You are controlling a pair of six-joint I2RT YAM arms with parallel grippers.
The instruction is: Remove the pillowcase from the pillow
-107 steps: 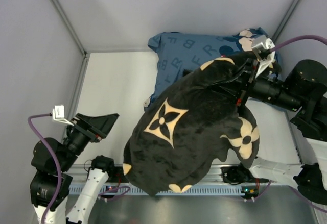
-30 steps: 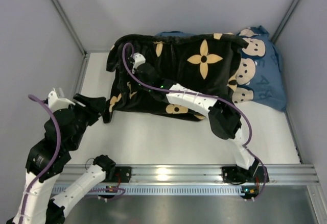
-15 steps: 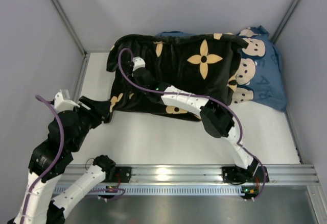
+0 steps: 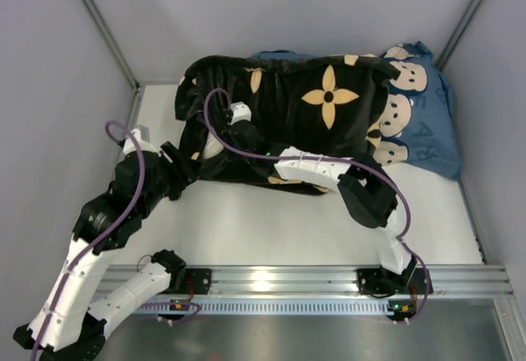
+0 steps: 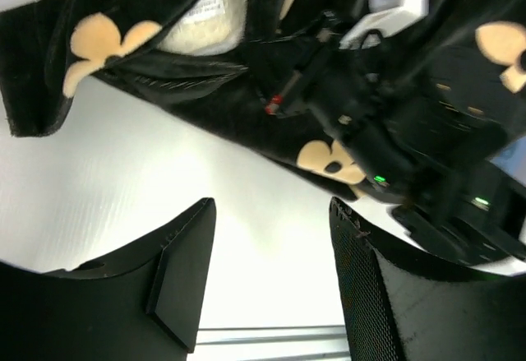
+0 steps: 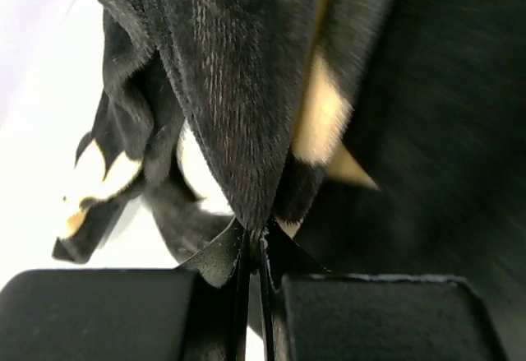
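Pincer work at the mouth of the pillowcase (image 4: 329, 118), which lies along the far side of the table (image 4: 288, 221), long axis left to right.
Right gripper (image 6: 255, 266) is clamped on a fold of black fabric near the left end. Left gripper (image 5: 269, 213) hovers spread and empty beside the loose lower corner. Cream pillow (image 5: 215, 22) peeps out there, so the opening seems to face left, closed end by the blue cushion (image 4: 423, 135). Best, I judge: left pins the pillow alone while right peels fabric rightward along that axis.
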